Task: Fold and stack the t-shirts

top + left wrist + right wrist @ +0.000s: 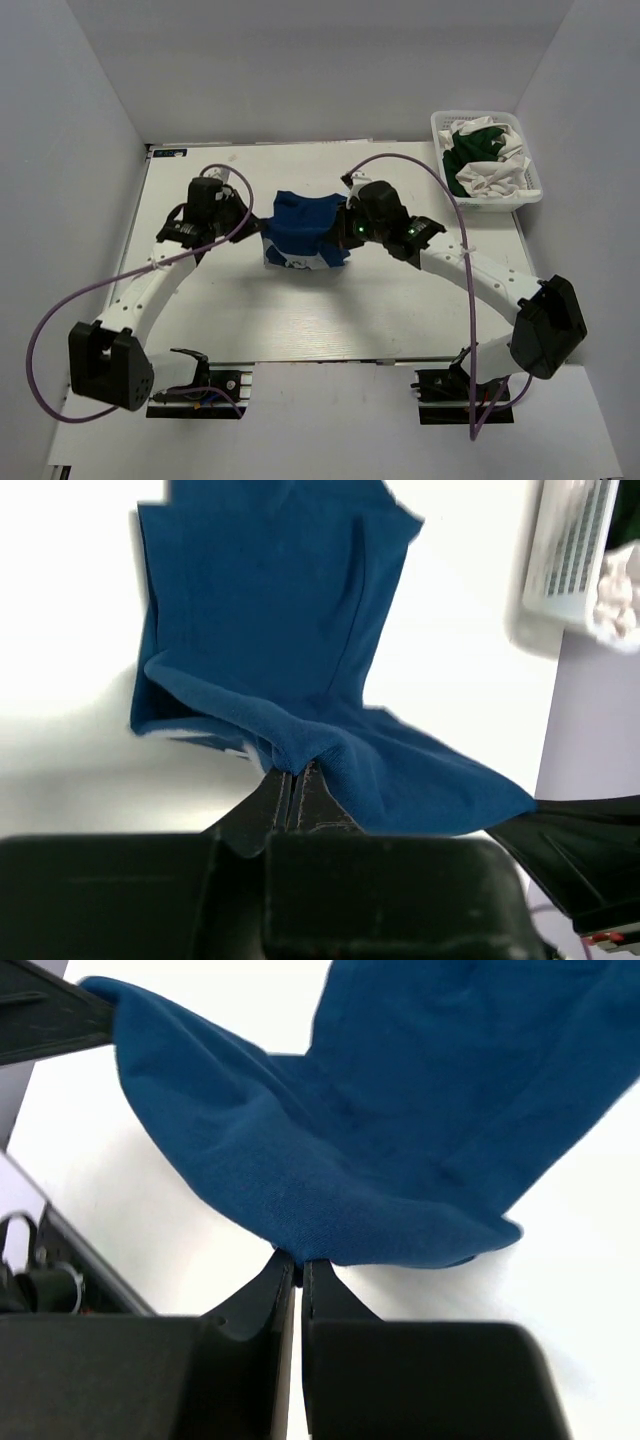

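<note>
The left gripper (297, 772), jaws pinched tight on one edge of the royal blue t-shirt (305, 232), and the right gripper (300, 1260), clamped on the opposite edge, hold it bunched between them, well apart from the white mesh basket (475, 114), inside which the dark green tee (480, 150) and white tees (495, 180) lie.

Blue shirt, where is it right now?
In the top view the blue t-shirt is near the middle of the table, pinched between the left gripper and the right gripper; the white basket sits away at the far right.
</note>
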Action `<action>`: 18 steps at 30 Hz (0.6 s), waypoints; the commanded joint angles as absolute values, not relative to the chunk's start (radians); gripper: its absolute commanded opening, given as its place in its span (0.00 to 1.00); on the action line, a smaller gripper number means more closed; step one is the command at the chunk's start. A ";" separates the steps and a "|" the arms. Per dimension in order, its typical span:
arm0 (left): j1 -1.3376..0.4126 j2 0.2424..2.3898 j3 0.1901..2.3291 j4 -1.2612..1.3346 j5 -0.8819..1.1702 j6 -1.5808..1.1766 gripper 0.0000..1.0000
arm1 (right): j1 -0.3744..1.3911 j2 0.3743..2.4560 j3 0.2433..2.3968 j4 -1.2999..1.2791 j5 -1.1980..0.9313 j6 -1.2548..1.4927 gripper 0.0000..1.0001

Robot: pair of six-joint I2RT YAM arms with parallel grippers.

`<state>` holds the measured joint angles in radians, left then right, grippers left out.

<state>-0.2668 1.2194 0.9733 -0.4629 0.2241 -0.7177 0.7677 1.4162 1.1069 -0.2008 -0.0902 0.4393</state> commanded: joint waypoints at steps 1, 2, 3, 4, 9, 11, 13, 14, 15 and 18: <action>-0.262 1.256 1.063 -0.456 0.170 -0.710 0.00 | 0.732 1.443 1.178 -0.199 -0.104 0.462 0.00; -0.262 1.268 1.077 -0.456 0.154 -0.710 0.00 | 0.713 1.459 1.187 -0.199 -0.119 0.465 0.00; -0.262 1.293 1.100 -0.456 0.138 -0.710 0.00 | 0.697 1.466 1.192 -0.201 -0.123 0.471 0.00; -0.262 1.307 1.110 -0.443 0.138 -0.710 0.00 | 0.686 1.480 1.195 -0.192 -0.136 0.468 0.00; -0.262 1.411 1.222 -0.443 0.062 -0.700 0.00 | 0.597 1.558 1.215 -0.140 -0.256 0.472 0.00; -0.253 1.472 1.270 -0.431 0.049 -0.699 0.00 | 0.568 1.603 1.236 -0.126 -0.273 0.476 0.00; -0.253 1.521 1.311 -0.422 0.035 -0.699 0.00 | 0.532 1.632 1.265 -0.126 -0.282 0.482 0.00; -0.253 1.572 1.348 -0.422 0.035 -0.690 0.00 | 0.523 1.652 1.275 -0.126 -0.284 0.479 0.00; -0.253 1.597 1.365 -0.413 0.035 -0.690 0.00 | 0.508 1.673 1.291 -0.127 -0.288 0.479 0.00; -0.253 1.675 1.434 -0.394 0.048 -0.676 0.00 | 0.471 1.750 1.357 -0.156 -0.310 0.463 0.00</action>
